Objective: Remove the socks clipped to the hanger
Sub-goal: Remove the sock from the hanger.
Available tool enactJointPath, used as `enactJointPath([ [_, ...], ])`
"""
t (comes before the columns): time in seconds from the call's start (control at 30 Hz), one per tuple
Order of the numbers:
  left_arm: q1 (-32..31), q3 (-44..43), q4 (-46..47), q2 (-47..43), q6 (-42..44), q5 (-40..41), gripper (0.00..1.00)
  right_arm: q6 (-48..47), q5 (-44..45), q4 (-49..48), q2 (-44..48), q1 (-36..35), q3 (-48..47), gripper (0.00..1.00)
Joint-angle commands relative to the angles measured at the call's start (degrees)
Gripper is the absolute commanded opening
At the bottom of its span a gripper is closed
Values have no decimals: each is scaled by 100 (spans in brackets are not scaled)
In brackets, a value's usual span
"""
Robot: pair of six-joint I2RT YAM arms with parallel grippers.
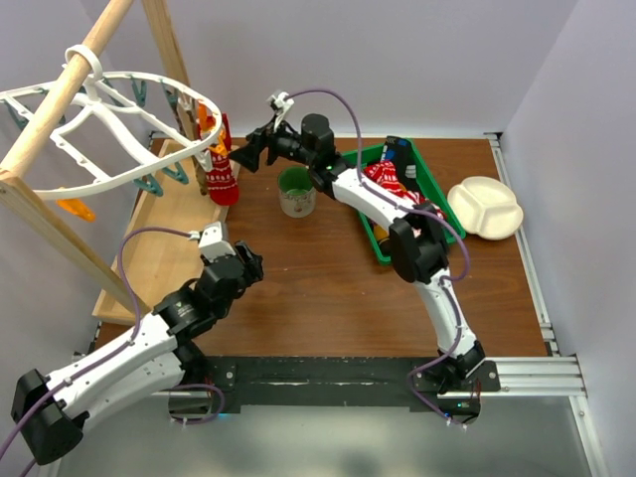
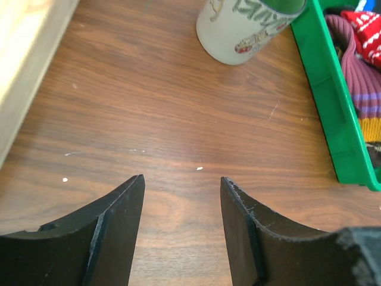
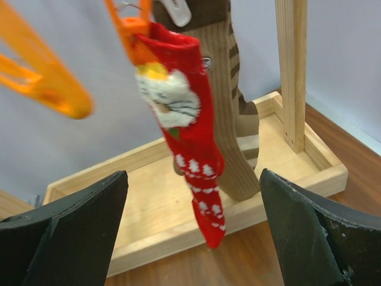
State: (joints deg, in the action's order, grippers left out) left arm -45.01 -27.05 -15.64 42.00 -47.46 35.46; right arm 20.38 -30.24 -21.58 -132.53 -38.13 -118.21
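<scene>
Pale walls close in a brown wood-grain bench (image 1: 328, 288), with a wooden frame (image 1: 60, 91) standing in a shallow wooden tray (image 1: 149, 258) at my far left; the white hanger (image 1: 102, 94) hangs from the frame's pole, and two socks (image 1: 221, 174) dangle from its near rim over the tray: a red sock (image 3: 190, 149) with a white-bearded face, pinched at the cuff by an orange clip (image 3: 131, 30), and a brown striped sock (image 3: 238, 137) just behind it; my right gripper (image 3: 193, 176) is raised to their level, jaws spread wide and grasping nothing, the red sock hanging ahead of the gap between them; my left gripper (image 2: 182, 179) sits low over the bare bench, jaws parted and empty; a mug (image 2: 244, 30) stands ahead of it, and beside the mug a green bin (image 2: 333, 107) holds more socks, red-and-white and purple among them; a white divided plate (image 1: 485, 207) lies to the right of the bin
</scene>
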Motion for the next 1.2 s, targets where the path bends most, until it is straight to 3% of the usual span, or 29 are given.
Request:
enactJointPath([
  [0.0, 37, -187, -361, -315, -123, 277, 59, 238, -211, -539, -351, 16, -887, 98],
  [0.33, 37, -283, -554, -552, -9, 57, 59, 1082, -141, -1699, -1249, -195, -1538, 98],
  [0.6, 37, -362, -475, -517, 140, -13, 59, 862, 281, -1568, -1486, -423, -1942, 98],
  [0.73, 37, -363, -449, -596, 202, 66, 59, 880, 378, -1682, -1442, -450, -1881, 91],
  [0.83, 37, -354, -458, -631, 185, 49, 59, 897, 405, -1718, -1407, -450, -1872, 72],
  [0.87, 37, -354, -458, -649, 185, 31, 59, 923, 405, -1726, -1390, -450, -1855, 56],
  [0.97, 37, -354, -449, -710, 185, -22, 59, 924, 448, -1735, -1206, -450, -1636, 30],
  [1.0, 37, -345, -449, -745, 185, -31, 59, 898, 475, -1753, -979, -450, -1504, 17],
  [1.17, 37, -310, -440, -877, 141, -136, 59, 512, 660, -1893, -73, -432, -309, 1],
])
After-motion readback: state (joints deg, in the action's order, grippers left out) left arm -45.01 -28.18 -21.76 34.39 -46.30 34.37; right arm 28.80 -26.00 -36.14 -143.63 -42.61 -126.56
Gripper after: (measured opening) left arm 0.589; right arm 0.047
